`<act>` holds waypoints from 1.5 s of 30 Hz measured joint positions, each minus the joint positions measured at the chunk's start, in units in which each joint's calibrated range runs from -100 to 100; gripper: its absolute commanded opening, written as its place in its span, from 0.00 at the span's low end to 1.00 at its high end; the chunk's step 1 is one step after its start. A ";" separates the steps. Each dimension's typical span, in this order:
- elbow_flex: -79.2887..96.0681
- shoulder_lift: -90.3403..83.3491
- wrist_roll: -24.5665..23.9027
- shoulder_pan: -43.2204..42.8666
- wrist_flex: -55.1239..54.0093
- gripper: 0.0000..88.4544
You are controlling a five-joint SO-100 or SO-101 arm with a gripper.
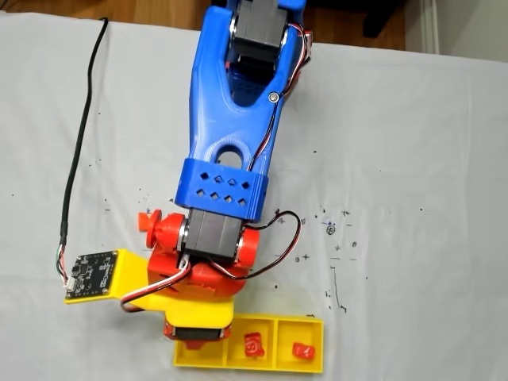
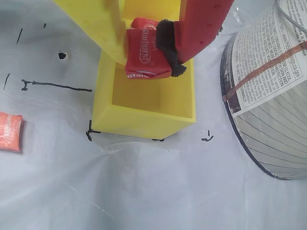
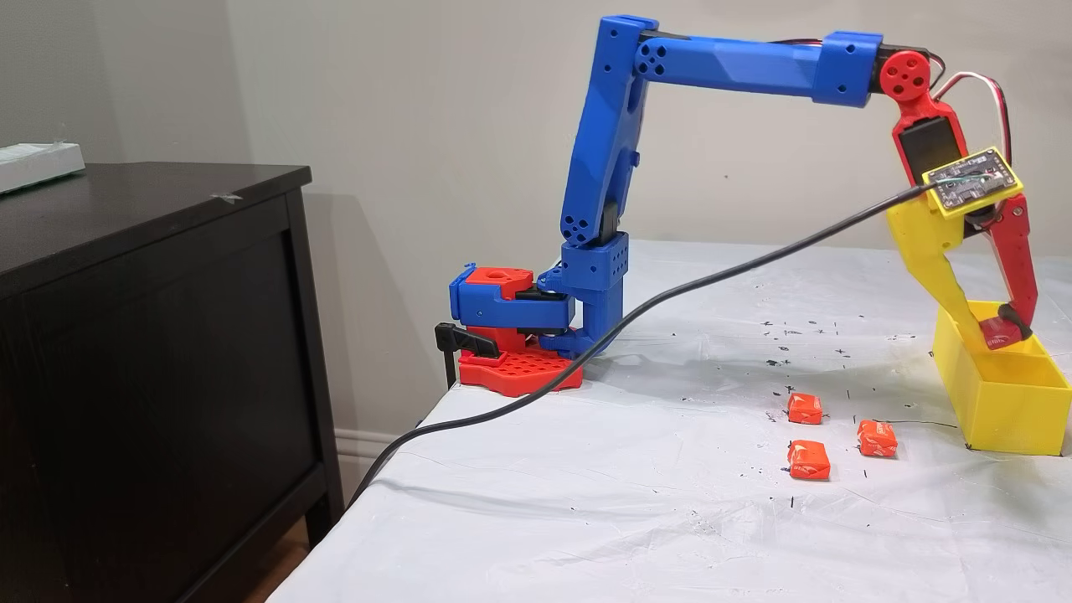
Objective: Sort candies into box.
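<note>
My gripper [image 2: 144,52] is shut on a red candy [image 2: 146,64] with white lettering, pinched between the yellow finger and the red finger's black pad. It hangs just above the nearest compartment of the yellow box [image 2: 144,120]. From the side, the gripper [image 3: 997,328] is held over the box [image 3: 1005,410]. From above, the wrist covers the left compartment of the box [image 1: 302,320]; a red candy [image 1: 253,345] lies in the middle one and another [image 1: 303,350] in the right one. Three orange candies [image 3: 806,408] [image 3: 809,460] [image 3: 877,438] lie on the cloth beside the box.
A round container with printed text [image 2: 268,96] stands close to the right of the box in the wrist view. One orange candy [image 2: 9,132] lies left of the box. A black cable [image 3: 670,301] trails across the white cloth. A dark cabinet [image 3: 151,335] stands beyond the table edge.
</note>
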 measured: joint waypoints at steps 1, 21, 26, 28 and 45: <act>0.00 0.17 -0.05 -0.08 -0.24 0.00; -2.14 3.21 -0.05 -0.78 0.16 0.32; -2.14 3.21 0.49 -0.78 1.90 0.31; -2.14 3.21 0.63 -0.78 2.30 0.27; -4.19 1.78 3.17 0.62 9.13 0.00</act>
